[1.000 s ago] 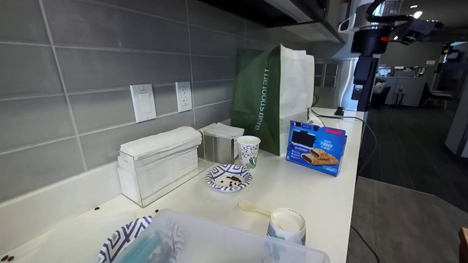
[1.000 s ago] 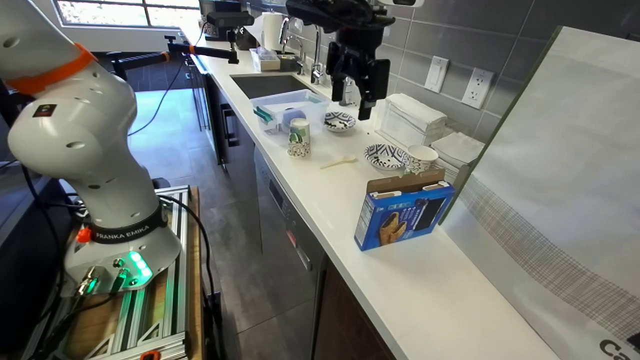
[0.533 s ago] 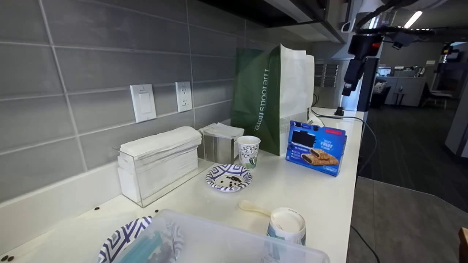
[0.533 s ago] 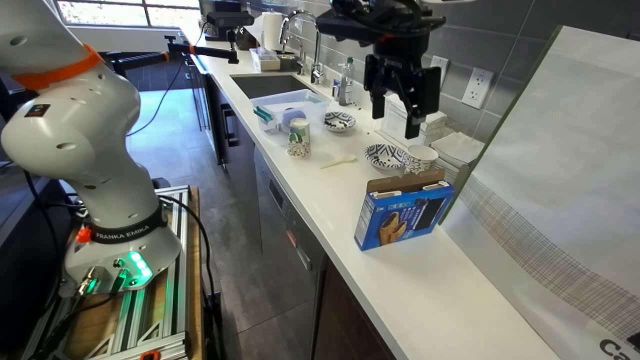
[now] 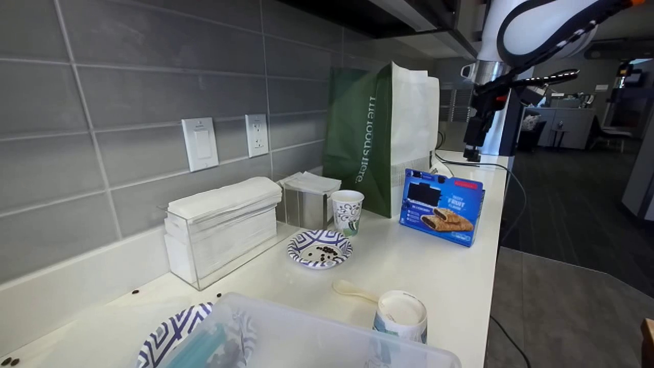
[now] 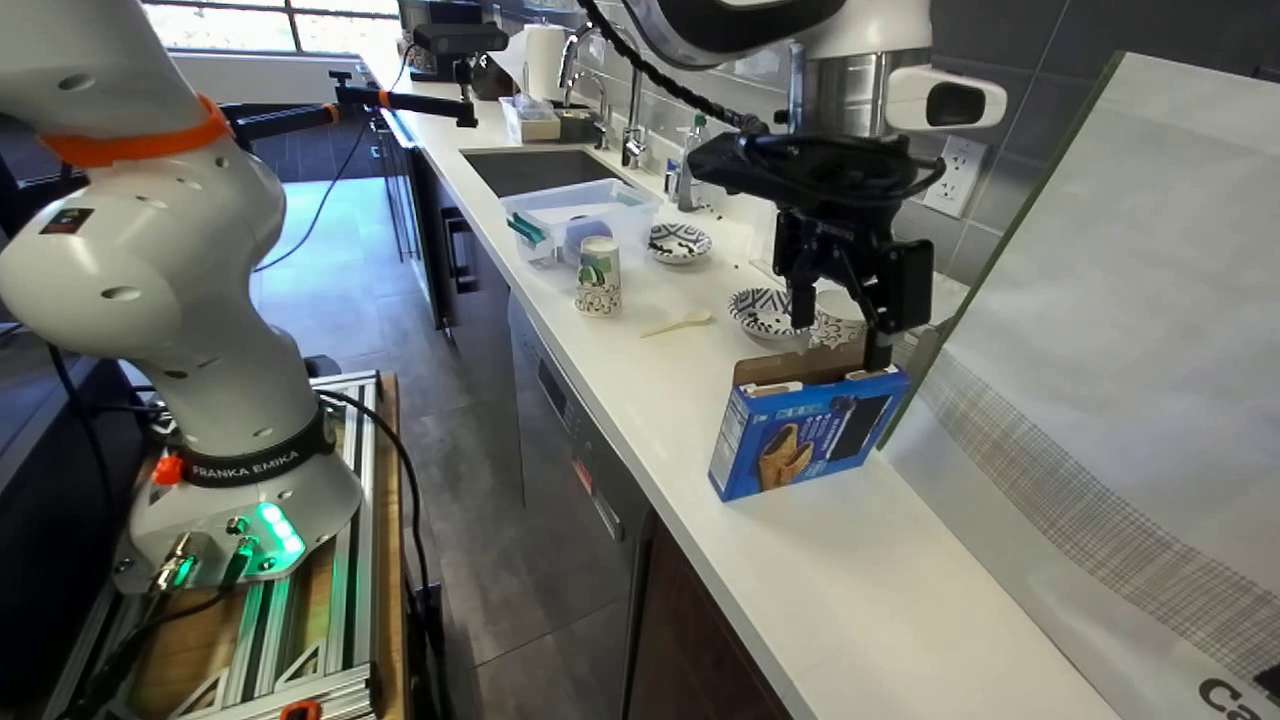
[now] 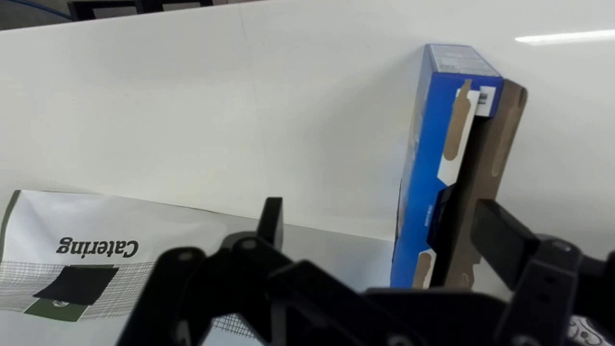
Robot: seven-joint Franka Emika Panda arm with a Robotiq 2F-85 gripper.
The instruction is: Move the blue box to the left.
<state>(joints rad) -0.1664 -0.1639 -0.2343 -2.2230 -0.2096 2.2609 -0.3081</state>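
Note:
The blue box (image 5: 443, 208) stands upright on the white counter, its printed food picture facing out. In an exterior view its torn-open brown top flap (image 6: 800, 365) shows, and the blue box (image 6: 805, 440) stands beside the large paper bag. My gripper (image 6: 840, 335) is open and empty above the box's top; one fingertip overlaps the top edge in that view, and I cannot tell whether it touches. In the wrist view the open gripper (image 7: 384, 218) has a finger on either side of the blue box (image 7: 417, 158), which lies nearer the right finger. The box's lower end there is hidden behind the gripper.
A green and white paper bag (image 5: 360, 138) stands close behind the box. A paper cup (image 5: 347, 210), a patterned bowl (image 5: 319, 261), a spoon (image 5: 352, 290), an upturned cup (image 5: 401, 314), a napkin holder (image 5: 225, 230) and a clear bin (image 5: 327, 337) share the counter (image 6: 900, 600).
My gripper has come down and across toward the box, from high above the counter to just over the box's top. It stays open. The box and the other things have not moved.

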